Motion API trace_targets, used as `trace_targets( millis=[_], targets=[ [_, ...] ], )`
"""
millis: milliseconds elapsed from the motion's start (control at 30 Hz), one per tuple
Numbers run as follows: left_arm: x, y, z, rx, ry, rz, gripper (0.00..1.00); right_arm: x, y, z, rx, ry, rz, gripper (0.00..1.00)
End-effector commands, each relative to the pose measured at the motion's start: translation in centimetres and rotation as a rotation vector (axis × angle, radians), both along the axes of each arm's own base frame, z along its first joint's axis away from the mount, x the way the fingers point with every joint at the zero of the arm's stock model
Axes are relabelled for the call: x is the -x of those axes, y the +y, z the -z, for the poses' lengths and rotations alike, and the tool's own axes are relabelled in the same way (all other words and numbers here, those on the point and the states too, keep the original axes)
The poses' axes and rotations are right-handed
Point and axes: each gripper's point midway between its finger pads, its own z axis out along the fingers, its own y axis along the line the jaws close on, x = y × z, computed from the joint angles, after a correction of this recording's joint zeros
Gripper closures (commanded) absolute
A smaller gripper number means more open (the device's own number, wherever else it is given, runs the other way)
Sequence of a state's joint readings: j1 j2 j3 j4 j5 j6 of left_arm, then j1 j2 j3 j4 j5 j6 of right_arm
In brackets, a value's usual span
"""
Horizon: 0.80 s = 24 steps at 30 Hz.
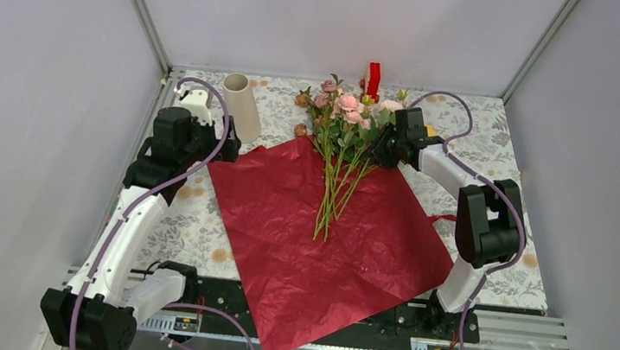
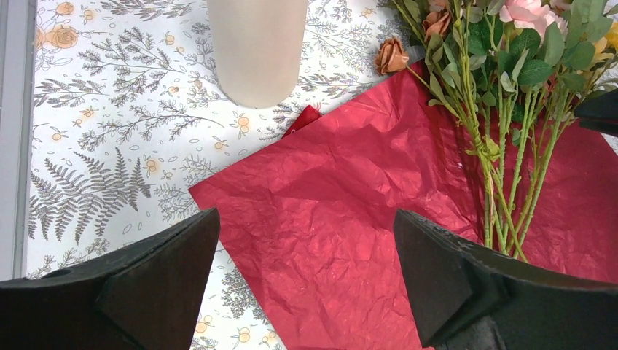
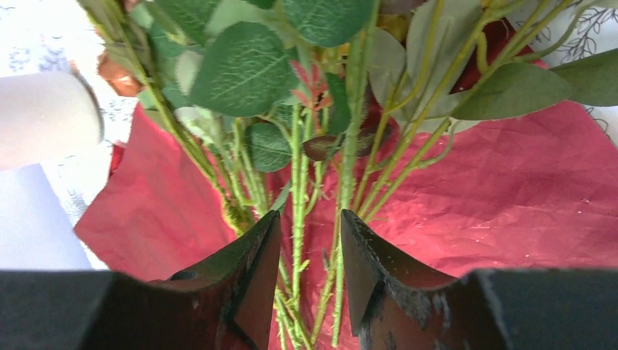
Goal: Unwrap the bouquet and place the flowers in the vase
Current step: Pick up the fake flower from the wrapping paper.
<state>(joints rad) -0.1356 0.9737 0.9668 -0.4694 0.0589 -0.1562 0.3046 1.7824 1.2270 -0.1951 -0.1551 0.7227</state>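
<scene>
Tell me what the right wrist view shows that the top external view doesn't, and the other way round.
Only right wrist: stems of the flowers running between the fingers of the right gripper, jaws apart, not yet pinching. Only top external: the left gripper near the vase, the red block at the far edge, and the whole wrapping paper spread out. Both: flowers, wrapping paper and vase.

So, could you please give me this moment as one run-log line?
wrapping paper: spread flat | flowers: lying on paper | vase: upright | right claw: around stems, grip unclear | left claw: open, near vase
</scene>
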Motion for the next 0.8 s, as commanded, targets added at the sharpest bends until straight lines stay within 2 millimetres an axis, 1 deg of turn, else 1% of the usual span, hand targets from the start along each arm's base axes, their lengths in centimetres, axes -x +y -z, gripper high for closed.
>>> trace_targets(
  millis=[0, 100, 300, 467, 667, 767],
  targets=[
    [-0.4, 0.3, -1.9, -0.003, -0.065, -0.010, 0.01, -0.5, -1.0, 1.4, 0.075, 0.032, 0.014, 0.57],
    [-0.4, 1.1, -2.0, -0.030, -0.073, -0.043, 0.01, -0.7, -1.2, 2.1, 0.096, 0.047, 0.011, 0.58],
    [-0.3, 1.1, -2.0, -0.037, -0.076, -0.042, 0.01, -1.5, -0.4, 2.6, 0.082, 0.053, -0.015, 0.59],
    [-0.2, 1.6, -2.2, -0.047, -0.085, -0.067, 0.01, -2.0, -0.3, 3.0, 0.088, 0.056, -0.019, 0.64],
    [-0.2, 1.9, -2.4, -0.054, -0.092, -0.076, 0.01, -1.9, -0.5, 4.3, 0.105, 0.082, -0.014, 0.67],
    [-0.2, 1.9, -2.5, -0.052, -0.096, -0.078, 0.01, -2.0, -0.4, 4.6, 0.101, 0.089, -0.016, 0.70]
  ],
)
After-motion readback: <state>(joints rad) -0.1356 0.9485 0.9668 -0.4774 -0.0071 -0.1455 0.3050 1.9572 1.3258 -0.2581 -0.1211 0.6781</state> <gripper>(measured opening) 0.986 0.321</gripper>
